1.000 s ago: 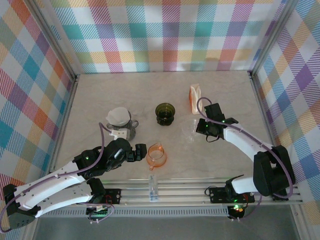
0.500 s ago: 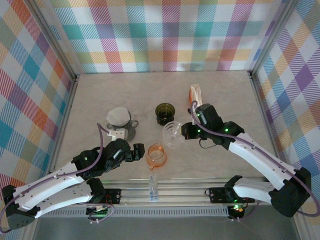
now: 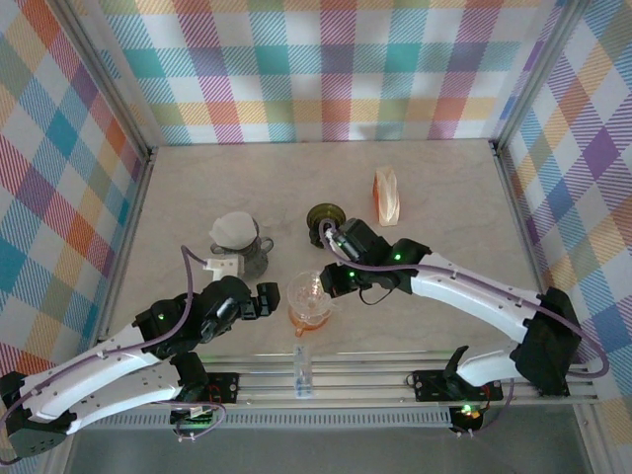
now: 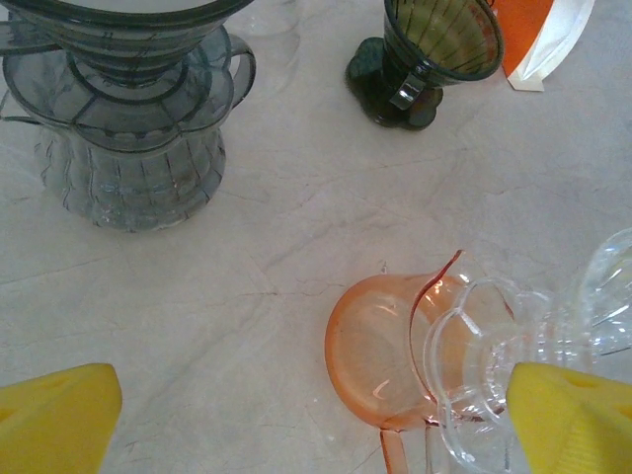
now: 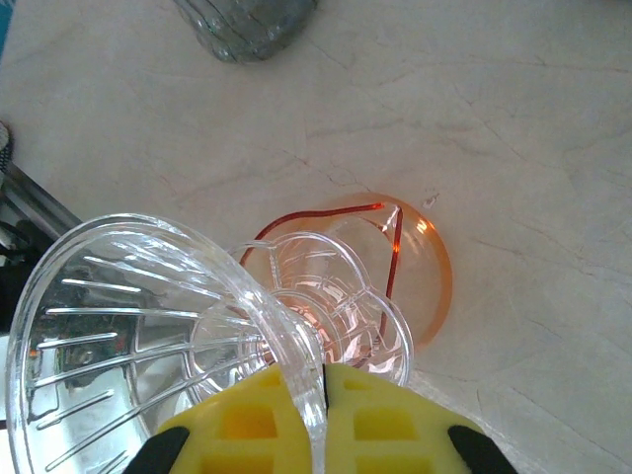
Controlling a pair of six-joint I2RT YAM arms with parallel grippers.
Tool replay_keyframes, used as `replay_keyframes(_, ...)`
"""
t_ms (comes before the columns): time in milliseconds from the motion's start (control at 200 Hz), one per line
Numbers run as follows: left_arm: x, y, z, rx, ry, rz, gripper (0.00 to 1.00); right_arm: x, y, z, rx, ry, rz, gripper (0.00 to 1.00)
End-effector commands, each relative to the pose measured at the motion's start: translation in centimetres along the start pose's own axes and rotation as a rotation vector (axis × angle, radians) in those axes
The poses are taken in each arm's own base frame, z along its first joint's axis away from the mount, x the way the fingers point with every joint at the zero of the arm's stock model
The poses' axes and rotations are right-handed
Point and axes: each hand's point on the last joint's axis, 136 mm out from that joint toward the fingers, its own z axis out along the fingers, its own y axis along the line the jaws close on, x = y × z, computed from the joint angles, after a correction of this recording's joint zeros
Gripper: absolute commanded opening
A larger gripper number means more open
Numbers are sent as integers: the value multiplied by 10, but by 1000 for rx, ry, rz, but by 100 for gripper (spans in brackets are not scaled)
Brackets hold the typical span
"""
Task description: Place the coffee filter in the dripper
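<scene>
We are logging right gripper (image 5: 321, 395), clamped on clear dripper (image 5: 128, 296), arriving above orange server (image 5: 425, 267); dripper not yet seated.

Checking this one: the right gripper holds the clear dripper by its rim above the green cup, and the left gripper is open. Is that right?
Not quite. The clear dripper, pinched at its rim by the right gripper, hangs above the orange cup, not the green cup, as the right wrist view shows. The left gripper is open, as stated.
</scene>
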Motion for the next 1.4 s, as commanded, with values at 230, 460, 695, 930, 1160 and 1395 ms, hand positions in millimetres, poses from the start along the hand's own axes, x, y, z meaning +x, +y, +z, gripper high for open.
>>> replay_keyframes(230,1,4,0,-10,-13,-1,100,-18,13,4,-31,-46,0,0)
replay_keyframes(460,0,3,1,-10,-15,1,100,-19,7,7,13,-32,0,0)
replay_keyframes(695,1,0,2,-4,-8,3,100,-16,5,7,22,-29,9,38)
replay_keyframes(930,-1,-4,3,9,-12,-1,100,-31,-4,-16,86,-129,-13,74)
replay_keyframes(1160,-4,-8,4,31,-36,8,100,-83,-53,-59,287,-307,-45,77)
replay_keyframes(1395,-9,-5,3,6,-48,45,100,-139,-147,-62,344,-364,147,65)
